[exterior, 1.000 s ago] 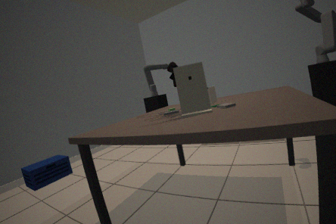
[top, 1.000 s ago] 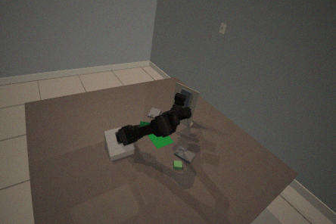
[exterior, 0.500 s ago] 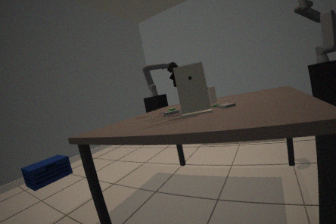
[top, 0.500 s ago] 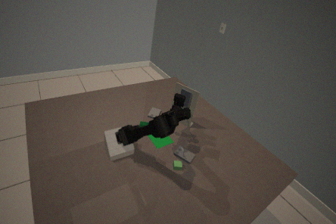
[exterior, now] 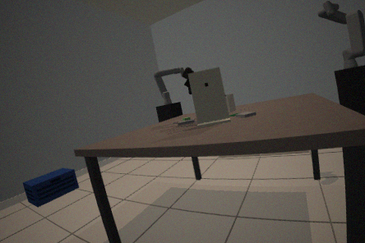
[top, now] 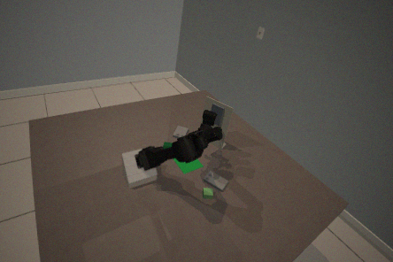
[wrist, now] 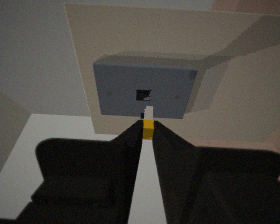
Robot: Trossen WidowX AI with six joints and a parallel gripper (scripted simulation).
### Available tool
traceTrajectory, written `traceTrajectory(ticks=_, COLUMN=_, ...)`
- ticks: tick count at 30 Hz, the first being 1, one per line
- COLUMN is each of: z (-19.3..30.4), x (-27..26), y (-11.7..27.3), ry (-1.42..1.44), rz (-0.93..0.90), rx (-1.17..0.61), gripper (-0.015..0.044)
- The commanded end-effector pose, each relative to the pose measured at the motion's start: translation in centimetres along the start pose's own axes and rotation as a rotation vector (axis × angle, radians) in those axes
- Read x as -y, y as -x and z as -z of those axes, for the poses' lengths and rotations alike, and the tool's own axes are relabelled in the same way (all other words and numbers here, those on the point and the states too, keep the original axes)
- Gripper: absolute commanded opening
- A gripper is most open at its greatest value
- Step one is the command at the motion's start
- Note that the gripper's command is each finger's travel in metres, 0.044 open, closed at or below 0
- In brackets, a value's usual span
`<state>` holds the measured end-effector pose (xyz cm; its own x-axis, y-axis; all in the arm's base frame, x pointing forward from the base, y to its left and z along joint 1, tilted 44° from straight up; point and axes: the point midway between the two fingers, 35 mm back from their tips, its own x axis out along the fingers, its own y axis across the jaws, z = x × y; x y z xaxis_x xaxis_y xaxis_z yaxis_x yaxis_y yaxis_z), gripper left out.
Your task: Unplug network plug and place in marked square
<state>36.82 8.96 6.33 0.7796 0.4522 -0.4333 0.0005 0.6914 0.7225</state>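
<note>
- One plug [wrist: 148, 131], yellow with a pale front, pinched in tool [wrist: 147, 125].
- Blue-gray socket plate [wrist: 116, 92] on upright panel [wrist: 216, 55] [exterior: 210, 104].
- Green square [top: 190, 165] flat on counter [top: 88, 143] [exterior: 279, 121].

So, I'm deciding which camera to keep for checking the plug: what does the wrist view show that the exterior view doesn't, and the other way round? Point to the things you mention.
Only wrist: the plug [wrist: 148, 131], yellow and white, between the hand's [wrist: 148, 125] fingertips, and the blue-grey socket plate [wrist: 120, 90] with its dark opening.

Only exterior: the table's dark legs [exterior: 101, 199] and a blue crate [exterior: 51, 186] on the floor.

Both: the upright panel [exterior: 210, 104] [wrist: 141, 30], its plate side in the wrist view, its back in the exterior one.
</note>
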Motion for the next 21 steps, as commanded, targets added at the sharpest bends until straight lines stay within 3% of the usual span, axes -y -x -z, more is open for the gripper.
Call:
traceTrajectory(ticks=1, z=0.1, x=-0.08, y=0.28, ry=0.004, rz=-0.003, rx=-0.003, gripper=0.0)
traceTrajectory(ticks=21, z=0.3, x=-0.06, y=1.26, ry=0.004, rz=-0.003, rx=-0.004, gripper=0.0)
